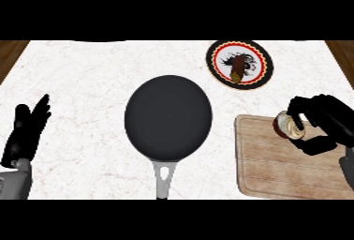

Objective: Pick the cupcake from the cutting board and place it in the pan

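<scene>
Cupcake (290,125) sat at the upper edge of the cutting board (290,164), the right hand (321,123) curled around it. Left of the board, the pan (168,118) lay on the tabletop (90,75). The left hand (26,131) rested open at the left edge, fingers straight.

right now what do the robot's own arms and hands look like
Both hands are black, with jointed, glossy-looking fingers and a thumb. The left hand sits on a grey forearm with a boxy, light grey wrist section at the view's lower left. The right hand joins a darker grey forearm that shows only as a short stretch at the right edge. No cables, markings or sleeves are visible.
</scene>
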`<action>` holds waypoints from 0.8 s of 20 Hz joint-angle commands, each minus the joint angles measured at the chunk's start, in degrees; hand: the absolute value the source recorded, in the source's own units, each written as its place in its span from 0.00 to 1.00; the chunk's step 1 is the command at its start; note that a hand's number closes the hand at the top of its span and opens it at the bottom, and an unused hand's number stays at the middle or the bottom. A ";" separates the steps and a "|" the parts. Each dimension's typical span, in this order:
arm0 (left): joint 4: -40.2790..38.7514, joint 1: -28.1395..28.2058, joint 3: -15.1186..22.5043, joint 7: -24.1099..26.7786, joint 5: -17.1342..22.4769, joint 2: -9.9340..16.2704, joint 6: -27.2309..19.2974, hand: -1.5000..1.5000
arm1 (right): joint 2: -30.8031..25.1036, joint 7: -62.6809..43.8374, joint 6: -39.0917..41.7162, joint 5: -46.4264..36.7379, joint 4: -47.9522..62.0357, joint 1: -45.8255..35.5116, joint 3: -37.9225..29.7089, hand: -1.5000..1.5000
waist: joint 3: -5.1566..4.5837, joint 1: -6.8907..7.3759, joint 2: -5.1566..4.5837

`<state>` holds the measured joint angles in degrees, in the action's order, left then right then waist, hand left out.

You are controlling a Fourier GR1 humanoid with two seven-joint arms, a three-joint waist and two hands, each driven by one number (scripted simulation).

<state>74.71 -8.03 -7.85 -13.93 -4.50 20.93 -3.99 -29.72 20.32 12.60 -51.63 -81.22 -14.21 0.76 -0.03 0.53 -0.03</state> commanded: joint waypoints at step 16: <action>-1.38 1.27 -1.82 1.55 -0.85 -0.40 1.85 0.50 | 19.16 -14.26 5.96 10.79 -10.93 -13.78 2.86 1.00 | 0.00 -0.13 0.05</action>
<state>73.87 -7.31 -8.86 -12.48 -5.87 19.99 -3.37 -16.07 12.30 17.54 -40.82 -92.02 -25.03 0.88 -0.02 0.28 0.03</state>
